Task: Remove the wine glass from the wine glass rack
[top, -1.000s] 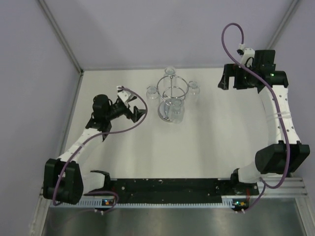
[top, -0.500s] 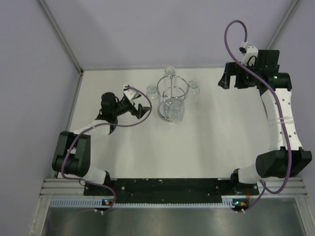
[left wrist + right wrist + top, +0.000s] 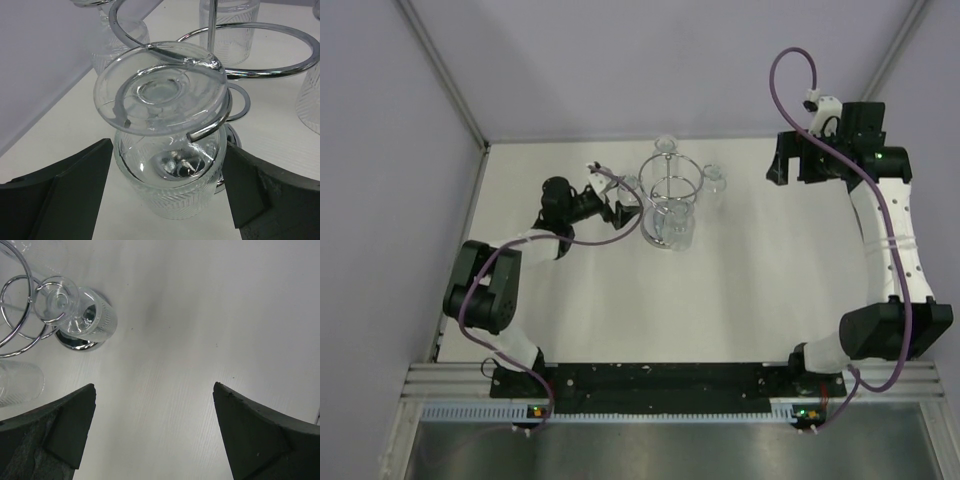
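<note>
The chrome wine glass rack (image 3: 671,190) stands at the back middle of the table, with clear ribbed wine glasses hanging upside down from its loop arms. My left gripper (image 3: 623,212) is at its left side. In the left wrist view its black fingers (image 3: 75,192) stand open on either side of the bowl of one hanging wine glass (image 3: 167,182). That glass's round foot (image 3: 162,95) rests in a wire loop (image 3: 220,117). My right gripper (image 3: 788,160) is open and empty, to the right of the rack; it also shows in the right wrist view (image 3: 155,430).
Other glasses hang at the rack's back (image 3: 665,146), right (image 3: 716,178) and front (image 3: 678,224). The right wrist view shows one hanging glass (image 3: 85,317) above the mirrored base (image 3: 75,342). Purple walls close in the left, back and right.
My left arm has swung right and forward to the rack, bringing its open fingers around the left hanging glass. The right arm has hardly moved.
</note>
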